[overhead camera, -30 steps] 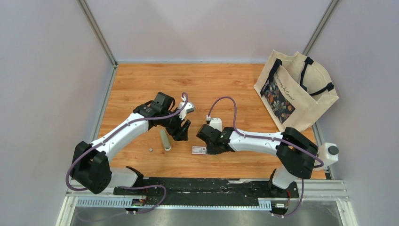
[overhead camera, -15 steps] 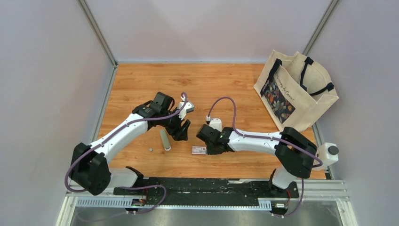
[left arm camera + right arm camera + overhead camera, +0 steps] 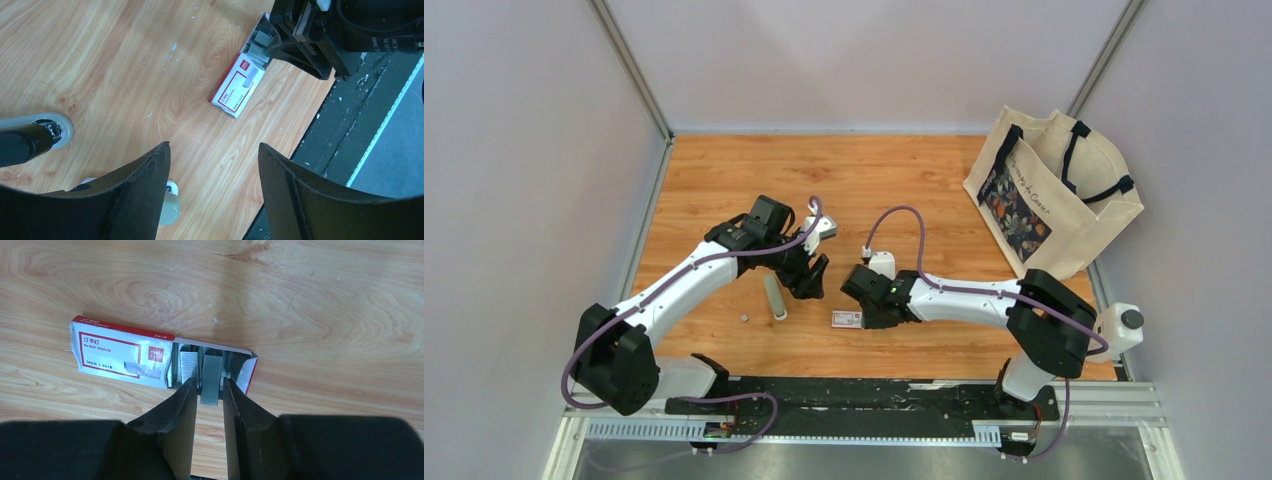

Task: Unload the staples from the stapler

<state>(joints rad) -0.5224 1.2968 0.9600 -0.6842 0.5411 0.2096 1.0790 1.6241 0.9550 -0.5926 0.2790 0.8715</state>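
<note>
A red-and-white flat box (image 3: 120,357) lies on the wooden table with its right end open. Grey strips of staples (image 3: 188,366) show in that open end. My right gripper (image 3: 209,382) is at that end, and its fingers are on both sides of one staple strip (image 3: 211,377) that sticks out of the box. The pale grey-green stapler (image 3: 774,297) lies left of the box (image 3: 846,319). My left gripper (image 3: 809,275) hangs open and empty just right of the stapler's far end. A tiny grey bit (image 3: 743,317) lies left of the stapler.
A cream tote bag with a floral print (image 3: 1049,190) stands at the back right. The black base rail (image 3: 854,395) runs along the near edge. In the left wrist view the box (image 3: 239,90) lies beyond my open left gripper (image 3: 214,147), with the right gripper (image 3: 300,30) at its far end.
</note>
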